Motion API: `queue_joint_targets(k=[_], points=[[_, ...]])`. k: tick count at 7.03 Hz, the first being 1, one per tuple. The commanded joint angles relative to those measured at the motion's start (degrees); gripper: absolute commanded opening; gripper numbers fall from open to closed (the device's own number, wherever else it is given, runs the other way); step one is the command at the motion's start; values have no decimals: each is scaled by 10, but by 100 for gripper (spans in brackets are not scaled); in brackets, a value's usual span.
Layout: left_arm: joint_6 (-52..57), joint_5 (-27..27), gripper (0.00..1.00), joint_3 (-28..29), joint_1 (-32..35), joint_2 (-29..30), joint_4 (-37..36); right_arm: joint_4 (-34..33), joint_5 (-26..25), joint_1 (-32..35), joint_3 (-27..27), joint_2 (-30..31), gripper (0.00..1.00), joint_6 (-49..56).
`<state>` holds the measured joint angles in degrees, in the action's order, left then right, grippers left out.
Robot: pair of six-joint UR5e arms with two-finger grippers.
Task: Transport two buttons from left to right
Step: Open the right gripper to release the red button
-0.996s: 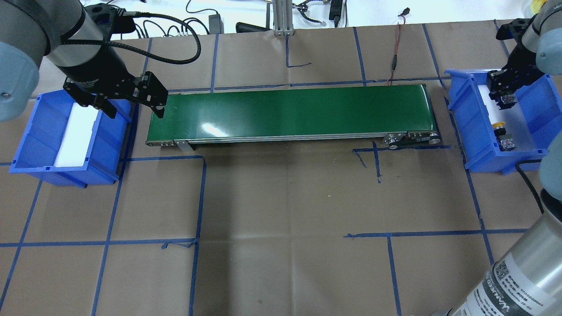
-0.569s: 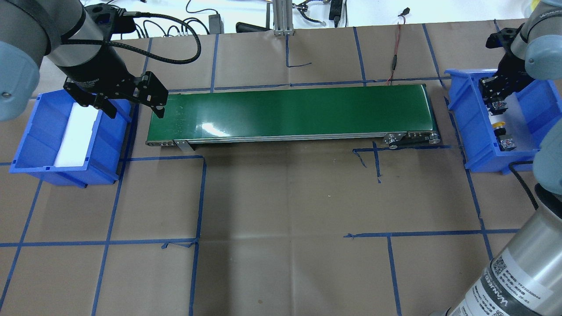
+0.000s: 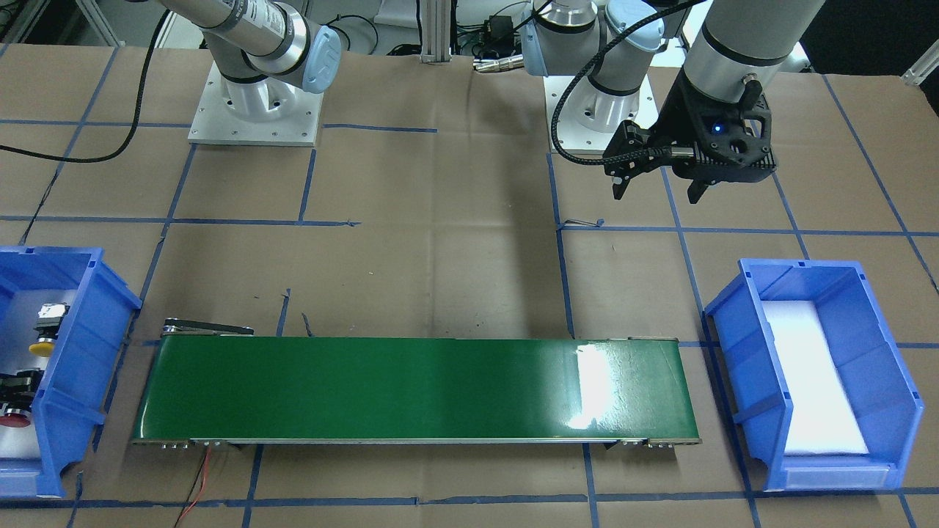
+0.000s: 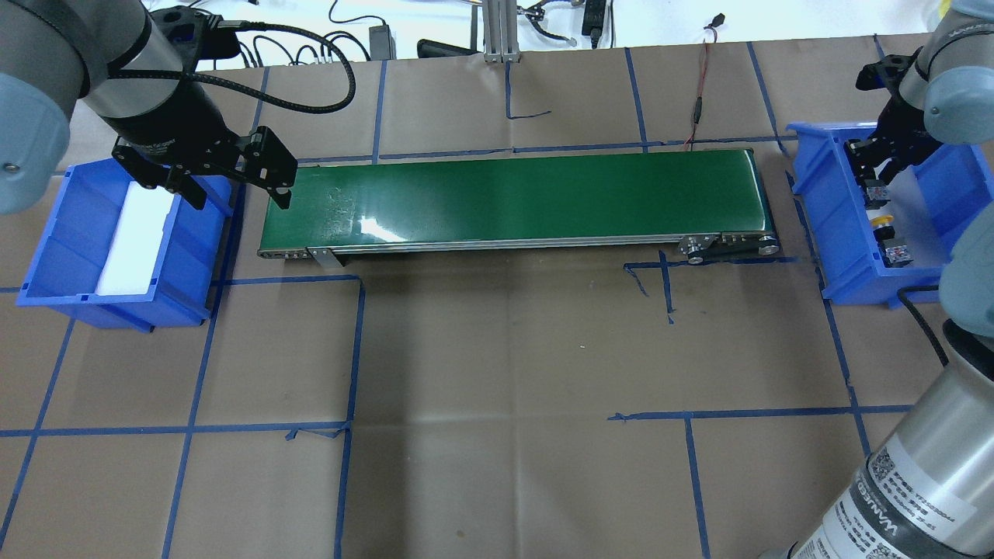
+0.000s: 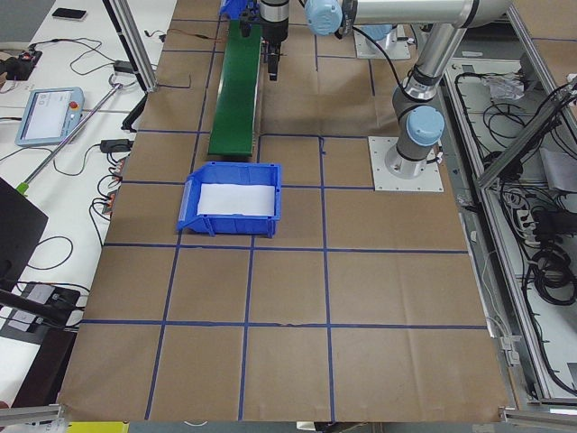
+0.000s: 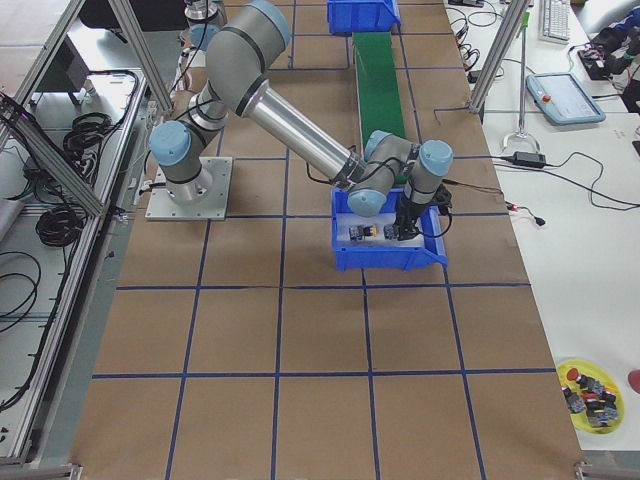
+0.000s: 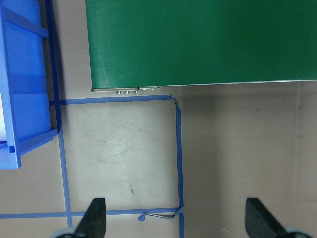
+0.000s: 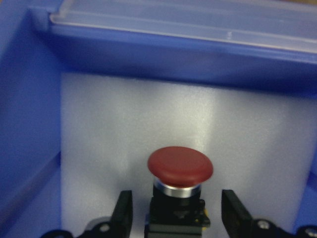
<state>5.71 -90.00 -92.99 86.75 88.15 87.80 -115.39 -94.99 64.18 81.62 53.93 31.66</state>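
**Both buttons in the right bin; both grippers open and empty**

Front-facing view: left gripper [image 3: 658, 192], jaws spread, nothing held. The conveyor belt [image 3: 418, 389] and the left bin [image 3: 741, 381] lie ahead of it, away from the robot's base. The yellow button [image 3: 44, 345] and the red button [image 3: 15, 419] lie in the right bin [image 3: 81, 367], well apart from this gripper.

Overhead view: left gripper hangs above the gap between left bin and belt end. Right gripper [image 4: 876, 177] is inside the right bin. The red button's body is just robot-ward of its tips, and the yellow button lies further that way.

Right wrist view: right gripper [image 8: 177, 208], jaws parted. The red button stands between them on a white pad [image 8: 99, 124], with a gap on each side.

Left wrist view: left gripper [image 7: 178, 218] is over the paper-covered table [image 7: 124, 158], with the belt ahead.
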Motion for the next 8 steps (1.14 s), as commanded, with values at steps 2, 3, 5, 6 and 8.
queue_joint_targets(k=[2, 3, 5, 6, 8], points=[[0, 0, 100, 0, 0, 0, 0, 5, -1, 1, -2, 14, 99, -3], [0, 0, 100, 0, 0, 0, 0, 11, -5, 0, -5, 38, 99, -3], [0, 0, 100, 0, 0, 0, 0, 76, -4, 1, -21, 106, 99, -14], [0, 0, 100, 0, 0, 0, 0, 90, -2, 13, -27, 145, 99, -111], [0, 0, 100, 1, 0, 0, 0, 95, 27, 117, 5, 216, 99, -246]])
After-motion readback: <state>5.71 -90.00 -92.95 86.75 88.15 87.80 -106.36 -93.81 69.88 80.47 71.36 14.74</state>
